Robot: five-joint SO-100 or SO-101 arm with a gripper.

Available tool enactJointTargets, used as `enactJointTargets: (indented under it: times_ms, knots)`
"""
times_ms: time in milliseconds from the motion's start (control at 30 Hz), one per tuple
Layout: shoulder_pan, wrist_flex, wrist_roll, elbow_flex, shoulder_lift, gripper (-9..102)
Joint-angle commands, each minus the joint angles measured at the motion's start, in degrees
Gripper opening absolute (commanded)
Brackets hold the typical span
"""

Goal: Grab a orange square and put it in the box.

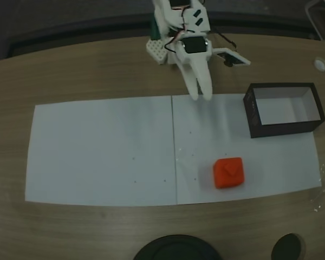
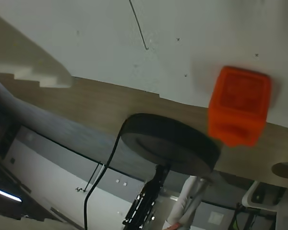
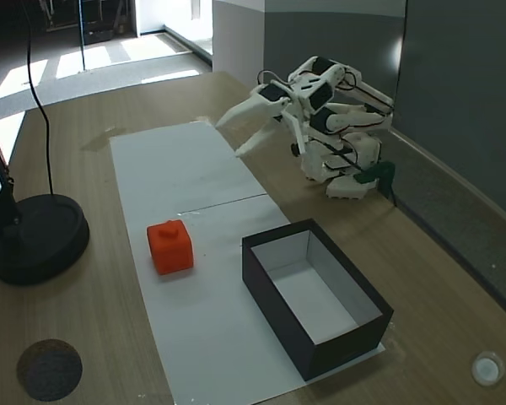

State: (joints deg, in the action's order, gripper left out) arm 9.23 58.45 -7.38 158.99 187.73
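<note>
The orange square (image 1: pixel 228 172) rests on white paper, a cube with a small knob on top; it is also seen in the other fixed view (image 3: pixel 169 245) and at the right of the wrist view (image 2: pixel 240 103). The box (image 1: pixel 253 114), black outside and white inside, stands topless and holds nothing, up and to the right of the cube. In the other fixed view the box (image 3: pixel 270 297) lies just right of the cube. My white gripper (image 1: pixel 201 97) hovers near the paper's far edge, well apart from both. Seen from the side, the gripper (image 3: pixel 227 140) has its fingers spread with nothing between them. One white finger (image 2: pixel 33 67) shows at the wrist view's left.
Two white paper sheets (image 1: pixel 103 151) cover the wooden table. A black round lamp base (image 1: pixel 176 249) with a cable stands at the near edge, beside a dark disc (image 1: pixel 288 248). A small white cap (image 1: pixel 319 64) lies beyond the box. The arm's base (image 3: pixel 341 173) sits by the wall.
</note>
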Motion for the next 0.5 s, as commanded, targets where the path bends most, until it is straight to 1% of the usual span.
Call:
enactJointTargets:
  times_ms: [0, 167, 300, 367, 467]
  knots:
    - [2.55, -1.58, -0.26, -11.87, -14.85, 29]
    - [6.33, -1.05, -0.26, -32.78, -46.93, 29]
    - [6.77, -0.79, 0.35, -50.36, -70.93, 29]
    - [6.77, 1.23, 1.14, -58.89, -81.04, 29]
    - [6.86, 6.42, 1.85, -71.02, -93.6, 29]
